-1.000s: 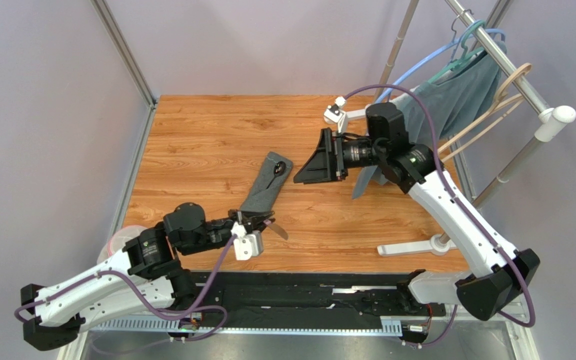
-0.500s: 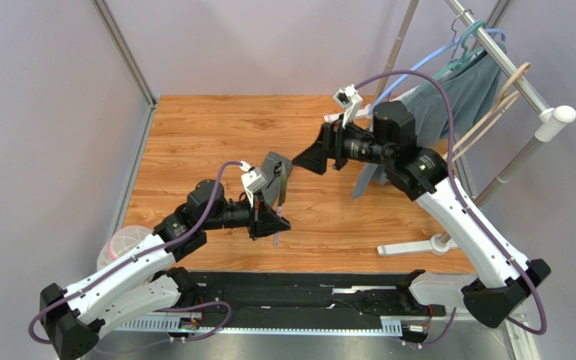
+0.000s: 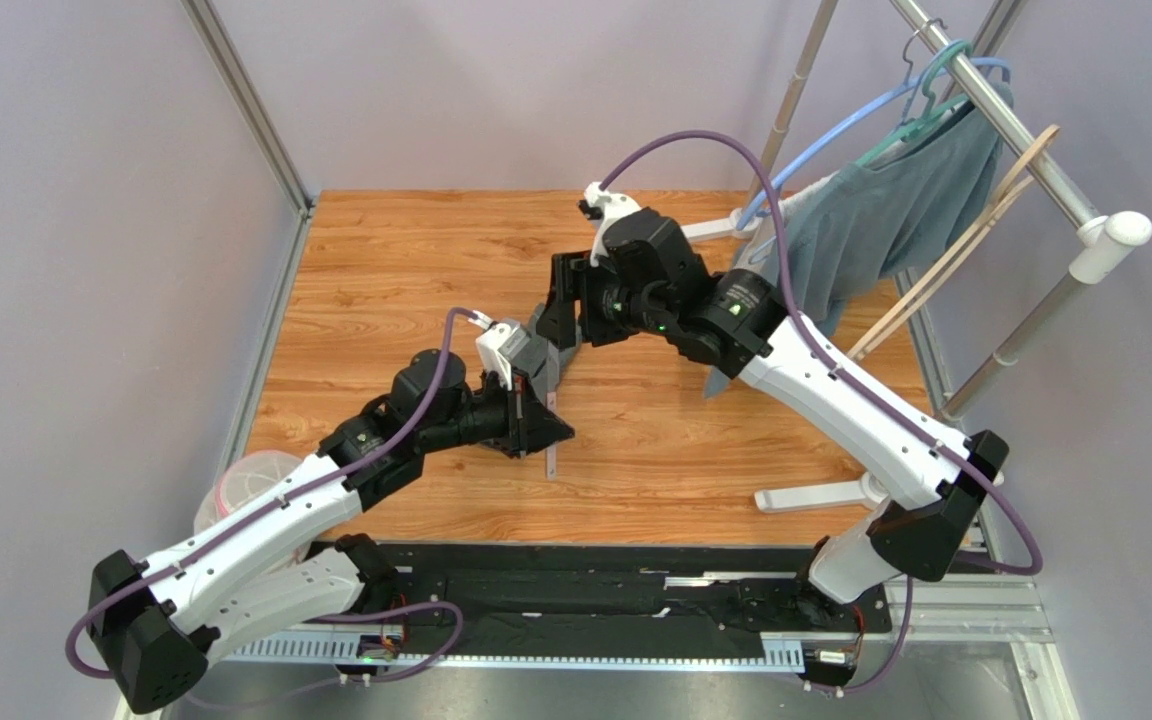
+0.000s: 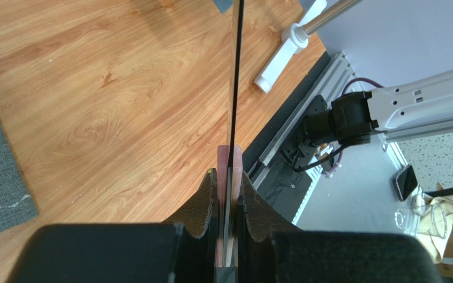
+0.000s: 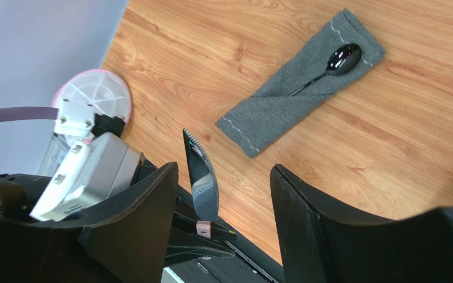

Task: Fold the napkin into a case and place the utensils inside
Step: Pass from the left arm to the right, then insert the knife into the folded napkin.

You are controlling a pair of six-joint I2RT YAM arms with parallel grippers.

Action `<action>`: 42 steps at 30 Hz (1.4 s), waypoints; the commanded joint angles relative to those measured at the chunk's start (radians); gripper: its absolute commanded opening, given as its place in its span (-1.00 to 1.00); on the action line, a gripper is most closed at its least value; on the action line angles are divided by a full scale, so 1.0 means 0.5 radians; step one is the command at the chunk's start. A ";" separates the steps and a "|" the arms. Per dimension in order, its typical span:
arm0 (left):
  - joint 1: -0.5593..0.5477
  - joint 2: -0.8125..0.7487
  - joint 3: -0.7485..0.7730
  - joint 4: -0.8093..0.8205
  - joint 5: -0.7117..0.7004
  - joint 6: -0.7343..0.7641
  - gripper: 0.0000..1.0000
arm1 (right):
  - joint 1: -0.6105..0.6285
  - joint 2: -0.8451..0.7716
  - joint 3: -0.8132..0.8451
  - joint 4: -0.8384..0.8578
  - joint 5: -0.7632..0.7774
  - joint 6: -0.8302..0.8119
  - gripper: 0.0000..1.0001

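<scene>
Case [image 5: 282, 109]: the napkin folded into a narrow flat strip, lying diagonally about mid-worktop [image 5: 388, 147], pale stitching at both short ends. Spoon [image 5: 341, 58] lies on it, black bowl exposed near one end, handle running under the diagonal fold; how far the handle goes in is hidden.

Top view: both grippers sit over the case and cover nearly all of it. Left wrist view: only a grey cloth edge with a stitched line shows, cut off at the left border.

Left gripper [image 4: 227, 177]: fingers narrow, clamped on the knife [image 5: 199, 177] at one end. The knife is lifted clear of the wood and stands out from the fingers. From the left wrist it shows edge-on, a thin dark line. In the top view it pokes out both above and below the gripper.

Right gripper [image 5: 224, 171]: fingers [image 5: 305, 224] spread wide, holding nothing. The knife blade stands in the gap between them, nearer the left-hand finger, and I cannot tell whether it touches.

Round pink-rimmed object [image 5: 93, 97] at the worktop's edge behind the left arm, partly hidden, kind unclear.
</scene>
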 commanded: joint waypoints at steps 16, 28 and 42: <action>0.052 -0.032 0.090 -0.008 -0.014 -0.084 -1.00 | 0.173 0.162 0.096 -0.061 0.165 0.057 -0.36; 0.512 -0.224 0.035 -0.240 -0.160 -0.057 0.54 | 0.057 0.616 0.596 -0.211 0.260 0.125 -1.00; 0.702 -0.327 -0.318 0.072 -0.686 -0.284 -0.82 | -0.419 1.469 1.394 -0.212 0.395 0.207 -1.00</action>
